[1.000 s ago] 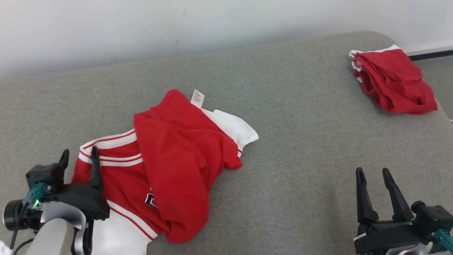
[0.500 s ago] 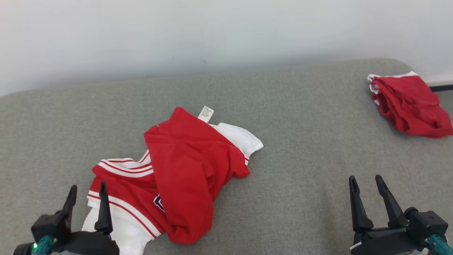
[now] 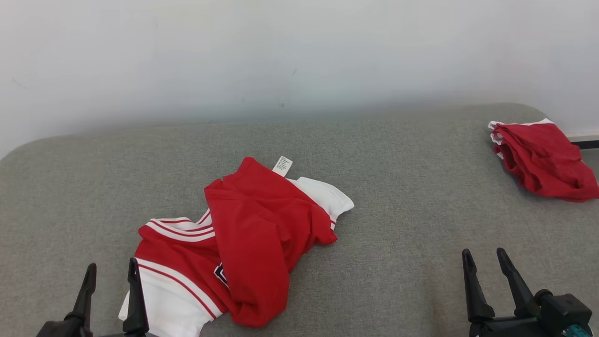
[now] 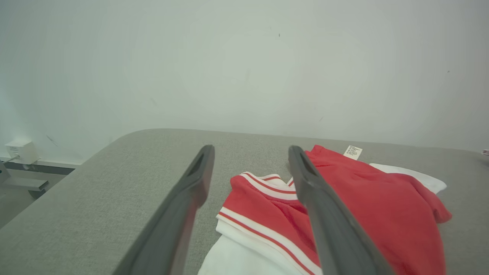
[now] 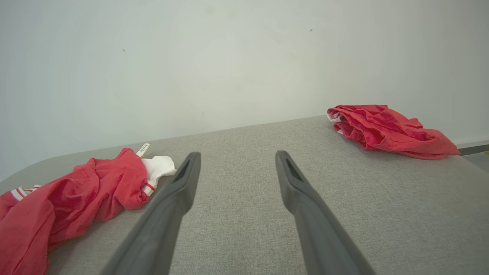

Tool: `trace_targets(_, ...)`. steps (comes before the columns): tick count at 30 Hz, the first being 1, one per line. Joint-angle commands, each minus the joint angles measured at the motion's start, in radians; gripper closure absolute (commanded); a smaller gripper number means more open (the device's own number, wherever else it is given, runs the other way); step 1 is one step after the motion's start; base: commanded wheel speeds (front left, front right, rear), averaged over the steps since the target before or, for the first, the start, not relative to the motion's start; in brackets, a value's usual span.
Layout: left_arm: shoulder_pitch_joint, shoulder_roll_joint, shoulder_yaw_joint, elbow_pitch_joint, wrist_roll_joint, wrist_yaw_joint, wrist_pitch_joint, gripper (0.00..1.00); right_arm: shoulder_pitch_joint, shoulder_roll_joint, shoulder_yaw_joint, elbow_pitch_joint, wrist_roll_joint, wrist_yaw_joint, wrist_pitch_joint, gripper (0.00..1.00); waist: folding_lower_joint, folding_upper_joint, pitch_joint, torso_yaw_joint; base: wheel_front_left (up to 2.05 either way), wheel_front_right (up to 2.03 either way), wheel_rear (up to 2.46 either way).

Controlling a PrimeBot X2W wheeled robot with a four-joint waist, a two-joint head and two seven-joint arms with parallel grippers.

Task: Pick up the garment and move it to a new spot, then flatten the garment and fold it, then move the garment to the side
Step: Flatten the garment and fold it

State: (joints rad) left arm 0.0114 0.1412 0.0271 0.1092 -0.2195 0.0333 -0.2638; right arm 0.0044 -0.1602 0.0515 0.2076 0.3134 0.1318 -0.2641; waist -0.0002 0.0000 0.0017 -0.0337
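a crumpled red-and-white garment [image 3: 252, 243] lies bunched on the near left part of a grey padded surface [image 3: 402, 196], a broad red fold draped over its striped, white-trimmed panels and a white sleeve [image 3: 330, 199] poking out toward the right. a small care label [image 3: 282, 165] sticks up at the garment's far edge. the robot's left gripper [image 3: 112, 265] hovers at the lower left of the head view, its two dark fingers spread apart and empty, the inner finger just beside the garment's white lower corner; whether it touches the cloth cannot be told. in the left wrist view the fingers frame the striped edge of the garment, which lies between and beyond them. the right gripper [image 3: 483, 252] sits at the lower right, jaws likewise released and holding nothing, well apart from the garment, with bare grey fabric between its fingers. a second red garment [image 3: 543, 161], a white edge showing, rests in a loose folded heap at the far right corner of the surface, well apart from the first. a pale, plain wall [image 3: 281, 56] rises behind the surface
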Motion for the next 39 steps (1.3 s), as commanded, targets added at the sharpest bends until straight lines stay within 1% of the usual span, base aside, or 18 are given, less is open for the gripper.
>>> trace_targets(1, 0.025, -0.01, 0.015, -0.03, 0.021, -0.007, -0.001, 0.0, 0.007, -0.001, 0.006, -0.006, -0.002, -0.002, 0.0, 0.0, 0.0002, 0.0, -0.005, 0.006, 0.0, 0.0, 0.0)
trace_targets(6, 0.079, -0.039, 0.036, -0.096, 0.056, -0.034, 0.0, 0.0, 0.005, -0.008, 0.029, -0.019, 0.002, -0.003, 0.0, 0.0, 0.0002, 0.0, -0.009, 0.012, 0.0, 0.0, 0.0)
trace_targets(10, 0.098, -0.055, 0.049, -0.103, 0.073, -0.059, 0.0, 0.0, 0.001, -0.015, 0.044, -0.016, 0.009, -0.003, 0.0, 0.0, 0.0002, 0.0, -0.011, 0.016, 0.0, 0.0, 0.0)
trace_targets(20, 0.087, -0.078, 0.048, -0.07, 0.098, -0.103, 0.0, 0.0, 0.014, -0.011, 0.059, -0.005, 0.014, -0.003, 0.0, 0.0, 0.0002, 0.0, -0.01, 0.021, 0.0, 0.0, 0.0)
trace_targets(26, 0.064, -0.083, 0.041, -0.046, 0.103, -0.114, 0.0, 0.0, 0.007, -0.016, 0.081, 0.019, 0.026, -0.003, 0.0, 0.0, 0.0002, 0.0, -0.005, 0.044, 0.0, 0.0, 0.0)
trace_targets(32, 0.037, -0.087, 0.016, -0.031, 0.104, -0.125, -0.001, 0.0, -0.073, -0.049, 0.18, 0.072, 0.032, -0.003, 0.0, 0.0, 0.0002, 0.0, 0.008, 0.098, 0.0, 0.0, 0.0)
trace_targets(35, 0.025, -0.089, -0.002, -0.028, 0.101, -0.128, 0.0, 0.0, -0.149, -0.062, 0.242, 0.117, 0.036, -0.003, 0.0, 0.0, 0.0002, 0.0, 0.024, 0.131, 0.0, 0.0, 0.0)
trace_targets(36, 0.014, -0.09, -0.015, -0.025, 0.097, -0.125, 0.0, 0.0, -0.206, -0.064, 0.284, 0.15, 0.042, -0.003, 0.0, 0.0, 0.0002, 0.0, 0.038, 0.153, 0.0, 0.0, 0.0)
trace_targets(39, -0.001, -0.091, -0.038, -0.016, 0.085, -0.122, 0.0, 0.0, -0.296, -0.058, 0.344, 0.208, 0.057, -0.003, 0.0, 0.0, 0.0002, 0.0, 0.059, 0.188, 0.0, 0.0, 0.0)
